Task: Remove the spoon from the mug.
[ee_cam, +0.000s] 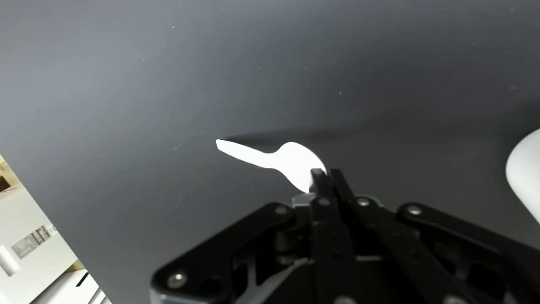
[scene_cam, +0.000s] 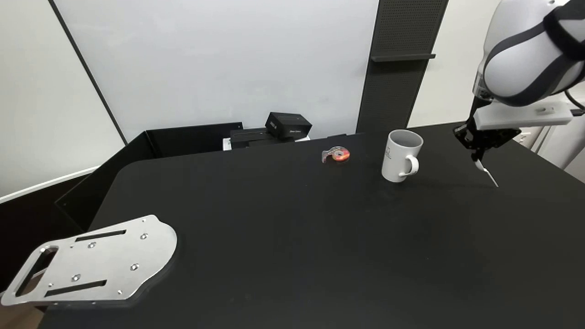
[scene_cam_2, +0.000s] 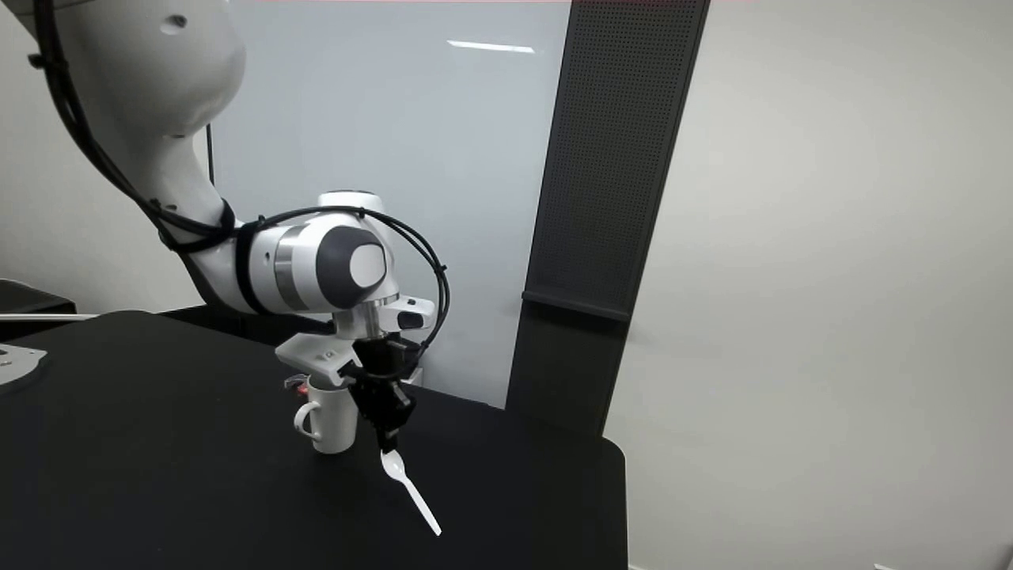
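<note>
The white mug [scene_cam: 396,165] stands upright on the black table, its handle on the side. It shows partly behind the arm in an exterior view [scene_cam_2: 332,419], and its edge is at the right of the wrist view [ee_cam: 526,169]. My gripper [ee_cam: 328,172] is shut on the bowl end of the white spoon [ee_cam: 291,162]. The spoon also shows in both exterior views [scene_cam: 479,165] [scene_cam_2: 393,465], outside and apart from the mug. Its handle slants downward; I cannot tell whether its tip touches the table. The fingertips hide part of the bowl.
A red tape dispenser [scene_cam: 339,154] lies beside the mug. A silver metal plate [scene_cam: 109,260] lies at the table's left end. Black boxes [scene_cam: 288,125] stand behind the back edge. The table edge and white items [ee_cam: 33,242] show at the wrist view's lower left.
</note>
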`<move>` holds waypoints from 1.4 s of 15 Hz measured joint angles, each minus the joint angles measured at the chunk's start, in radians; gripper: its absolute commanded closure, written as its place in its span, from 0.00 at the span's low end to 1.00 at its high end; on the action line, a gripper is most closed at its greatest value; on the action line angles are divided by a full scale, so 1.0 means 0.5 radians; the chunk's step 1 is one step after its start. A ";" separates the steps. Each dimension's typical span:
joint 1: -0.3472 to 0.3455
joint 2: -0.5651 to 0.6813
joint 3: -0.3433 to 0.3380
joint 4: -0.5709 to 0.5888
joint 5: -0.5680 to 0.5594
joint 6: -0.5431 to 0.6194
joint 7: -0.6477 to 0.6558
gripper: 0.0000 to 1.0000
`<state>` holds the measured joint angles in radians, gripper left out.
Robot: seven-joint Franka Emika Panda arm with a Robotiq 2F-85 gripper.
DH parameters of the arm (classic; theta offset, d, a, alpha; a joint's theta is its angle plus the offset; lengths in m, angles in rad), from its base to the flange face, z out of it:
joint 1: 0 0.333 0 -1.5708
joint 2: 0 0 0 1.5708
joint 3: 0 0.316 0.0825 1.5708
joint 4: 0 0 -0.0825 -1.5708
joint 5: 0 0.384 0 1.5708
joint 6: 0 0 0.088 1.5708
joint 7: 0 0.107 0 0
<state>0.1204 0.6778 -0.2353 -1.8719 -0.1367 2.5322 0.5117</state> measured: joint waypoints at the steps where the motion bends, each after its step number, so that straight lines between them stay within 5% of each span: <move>1: 0.015 0.031 -0.018 0.000 -0.001 0.017 0.010 0.99; 2: 0.029 0.057 -0.033 0.000 -0.001 0.028 0.021 0.78; 9: 0.079 0.088 -0.058 0.050 0.075 0.046 0.073 0.31; 13: -0.103 -0.036 0.204 0.107 0.336 -0.054 -0.331 0.05; 17: -0.308 -0.135 0.423 0.160 0.450 -0.273 -0.860 0.00; 21: -0.385 -0.154 0.469 0.223 0.459 -0.491 -1.142 0.00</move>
<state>-0.0719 0.6008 -0.0009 -1.7606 0.0929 2.2867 -0.0593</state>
